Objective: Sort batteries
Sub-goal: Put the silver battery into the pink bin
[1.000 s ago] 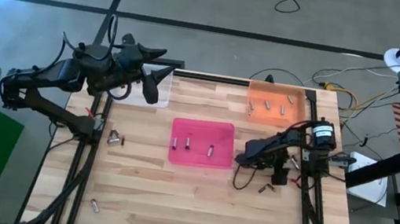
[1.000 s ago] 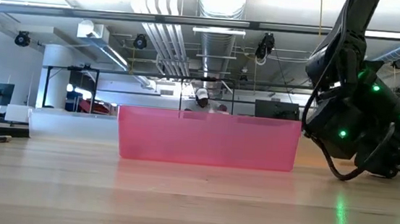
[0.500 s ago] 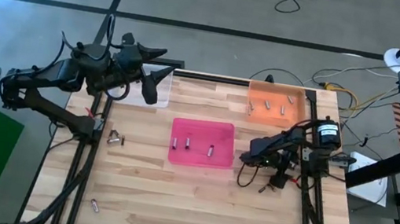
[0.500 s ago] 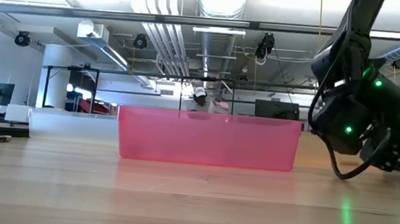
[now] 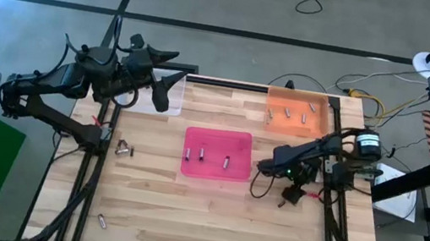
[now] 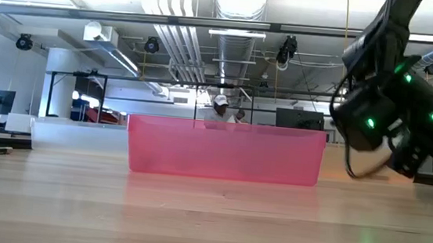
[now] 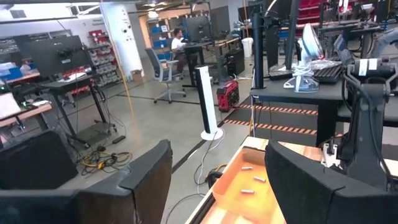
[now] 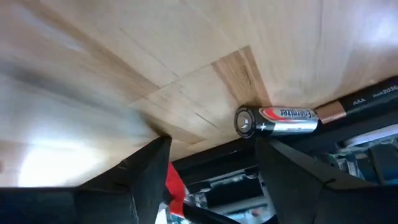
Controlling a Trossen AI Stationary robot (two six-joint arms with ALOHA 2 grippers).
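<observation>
My right claw [image 8: 208, 165] open, empty, near silver battery [image 8: 283, 120] with red label, lying on bench [image 8: 124, 56] edge. Left claw [image 7: 214, 180] apart, idle.

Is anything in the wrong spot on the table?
Yes. Some batteries still lie loose on the wood instead of in a tray: two beside the left frame, one near the front left corner, one near the right arm, and two right by the table's edge, in front of the open right gripper.
</observation>
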